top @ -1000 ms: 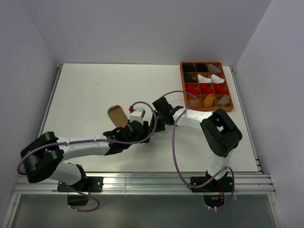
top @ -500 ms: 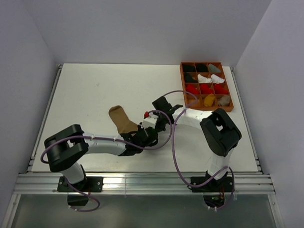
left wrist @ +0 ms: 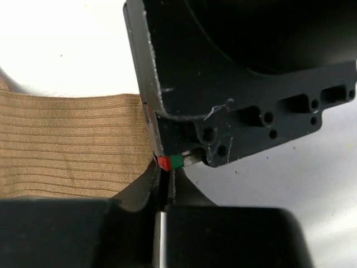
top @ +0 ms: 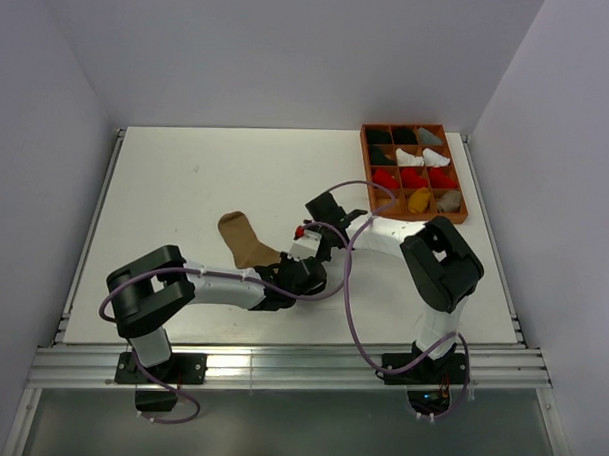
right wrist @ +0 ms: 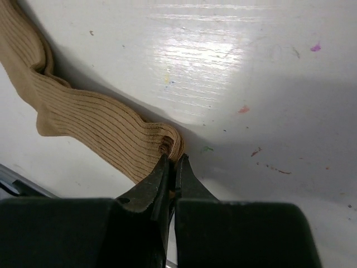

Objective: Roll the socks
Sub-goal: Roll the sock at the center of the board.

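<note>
1. The light brown ribbed ankle sock [top: 242, 238] lies flat on the white tabletop [top: 186, 174], mid-table and well apart from every edge.
2. The right gripper [right wrist: 172, 160] is clenched on the sock's bunched end.
3. The left gripper [left wrist: 165, 172] is closed tight at the sock's edge, just beside the right gripper's black body. Whether it pinches fabric cannot be told.
4. Open tabletop stretches left and beyond the sock. The orange compartmented tray [top: 363, 165] sits at the far right corner.

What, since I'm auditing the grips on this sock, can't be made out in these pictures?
- Top view: the sock's cuff end, hidden under the arms' crossing wrists.
- Left wrist view: whether the left claw holds fabric; a black housing crowds its tips.
- Right wrist view: the sock's far end, cut off at the top-left edge.
</note>
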